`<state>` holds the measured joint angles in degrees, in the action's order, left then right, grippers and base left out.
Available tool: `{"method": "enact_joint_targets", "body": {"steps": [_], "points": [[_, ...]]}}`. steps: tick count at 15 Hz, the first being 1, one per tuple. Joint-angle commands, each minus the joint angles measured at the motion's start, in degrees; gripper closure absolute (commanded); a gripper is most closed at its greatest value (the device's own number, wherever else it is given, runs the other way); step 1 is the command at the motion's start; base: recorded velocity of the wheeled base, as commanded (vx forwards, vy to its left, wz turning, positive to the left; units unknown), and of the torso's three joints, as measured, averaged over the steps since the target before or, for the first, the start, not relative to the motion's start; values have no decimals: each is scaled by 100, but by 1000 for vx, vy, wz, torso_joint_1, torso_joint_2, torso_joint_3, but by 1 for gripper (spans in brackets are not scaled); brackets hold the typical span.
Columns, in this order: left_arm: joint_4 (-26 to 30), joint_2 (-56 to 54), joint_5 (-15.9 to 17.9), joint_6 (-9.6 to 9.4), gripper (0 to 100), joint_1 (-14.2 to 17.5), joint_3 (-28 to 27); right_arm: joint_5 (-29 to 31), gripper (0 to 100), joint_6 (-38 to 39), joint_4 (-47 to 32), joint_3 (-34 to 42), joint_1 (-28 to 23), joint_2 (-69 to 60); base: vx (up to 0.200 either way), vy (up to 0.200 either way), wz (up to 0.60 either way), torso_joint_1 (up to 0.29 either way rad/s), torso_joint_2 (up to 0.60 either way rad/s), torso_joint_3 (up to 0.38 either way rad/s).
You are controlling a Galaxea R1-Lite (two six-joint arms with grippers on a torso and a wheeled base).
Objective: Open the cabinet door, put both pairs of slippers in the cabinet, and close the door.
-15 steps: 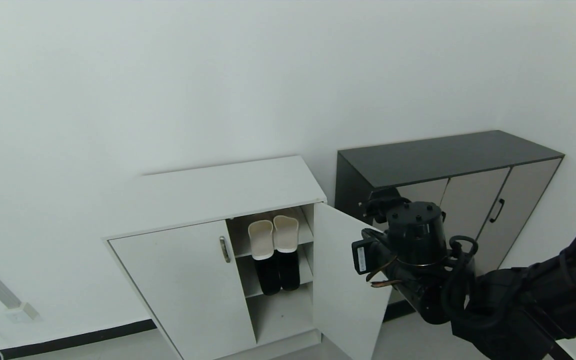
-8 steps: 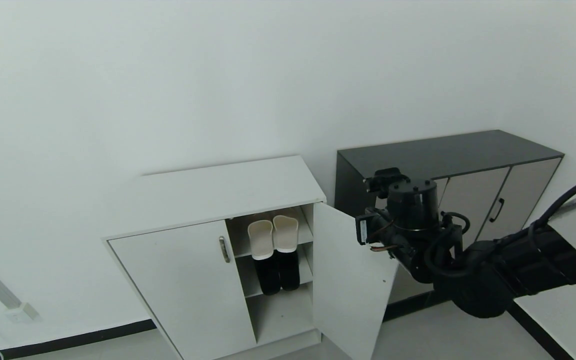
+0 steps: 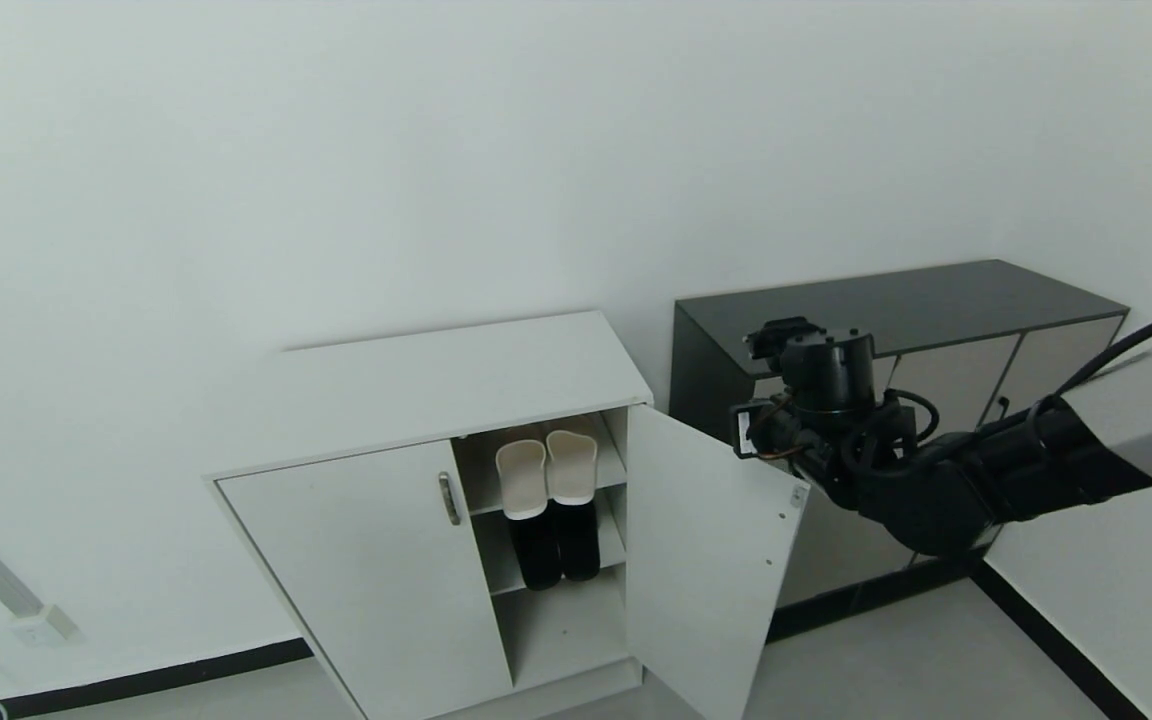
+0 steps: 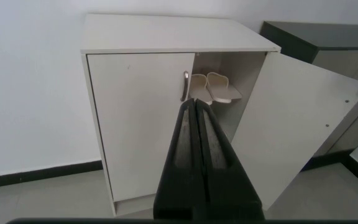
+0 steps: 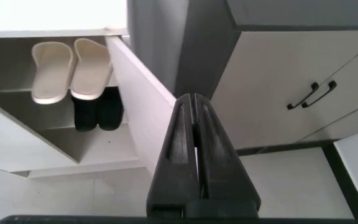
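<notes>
The white cabinet [image 3: 456,380] stands against the wall with its right door [image 3: 706,560] swung wide open and its left door [image 3: 376,580] shut, a small metal handle [image 3: 448,498] at that door's inner edge. Both pairs are inside the cabinet's open right half: the white slippers [image 3: 546,475] lie side by side on the upper shelf, and the black slippers [image 3: 556,545] sit side by side on the shelf directly below them. The right gripper [image 5: 194,98] is closed on nothing and hangs near the outer side of the open door's top edge, between the white cabinet and a dark cabinet [image 3: 896,310] beside it. The left gripper [image 4: 194,102], also closed and empty, hangs in front of the cabinet, well apart from it.
</notes>
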<state>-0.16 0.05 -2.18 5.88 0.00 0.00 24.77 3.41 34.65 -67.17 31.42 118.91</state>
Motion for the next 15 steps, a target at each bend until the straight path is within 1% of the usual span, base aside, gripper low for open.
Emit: {"method": "enact_joint_targets", "body": {"steps": [1, 5, 7, 11, 15], "points": [[-2, -5, -2, 1, 100, 0, 0, -157, 100, 37, 7, -42, -171, 256, 0, 0, 0, 0, 0, 0], [-2, -5, -2, 1, 100, 0, 0, -297, 100, 230, 77, -261, -338, 730, 0, 0, 0, 0, 0, 0], [-2, 4, -2, 1, 100, 0, 0, -473, 100, 265, 77, -314, -399, 906, 0, 0, 0, 0, 0, 0], [-2, 4, -2, 1, 100, 0, 0, -561, 100, 265, 236, -569, -601, 1328, 0, 0, 0, 0, 0, 0], [-2, 4, -2, 1, 100, 0, 0, -561, 100, 265, 464, -683, -689, 1592, 0, 0, 0, 0, 0, 0]]}}
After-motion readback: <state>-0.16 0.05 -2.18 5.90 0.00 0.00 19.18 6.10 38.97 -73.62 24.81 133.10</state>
